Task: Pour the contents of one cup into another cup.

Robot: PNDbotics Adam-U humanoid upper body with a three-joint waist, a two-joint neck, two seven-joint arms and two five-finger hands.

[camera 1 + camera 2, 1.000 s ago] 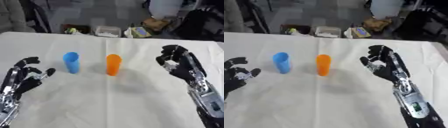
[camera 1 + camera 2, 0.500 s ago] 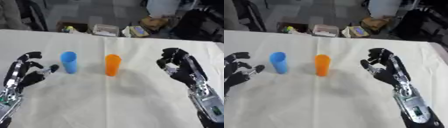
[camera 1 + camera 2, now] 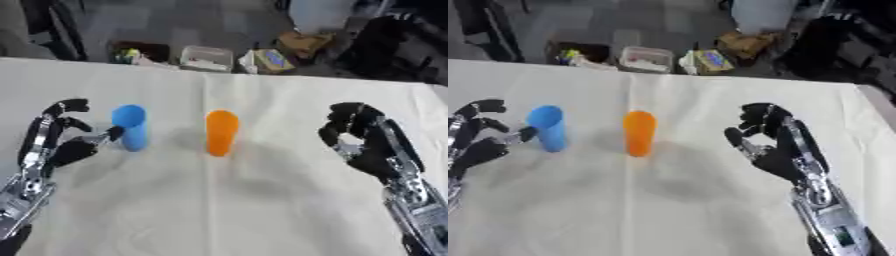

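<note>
A blue cup (image 3: 131, 127) stands upright on the white table, left of centre. An orange cup (image 3: 220, 132) stands upright about a hand's width to its right. My left hand (image 3: 61, 144) is just left of the blue cup, fingers arched but apart, the thumb tip close to the cup's side; I cannot tell whether it touches. It holds nothing. My right hand (image 3: 371, 145) hovers well right of the orange cup, palm turned toward it, fingers loosely bent and spread, nothing in it.
The white table (image 3: 236, 210) spreads wide in front of both cups. Beyond its far edge lie a clear box (image 3: 206, 58), a carton (image 3: 267, 60) and other clutter on the floor. A fold line runs down the cloth near the orange cup.
My left hand has moved right, closing in on the blue cup. My right hand has drifted slightly lower. The cups have not moved; the camera has tilted a little.
</note>
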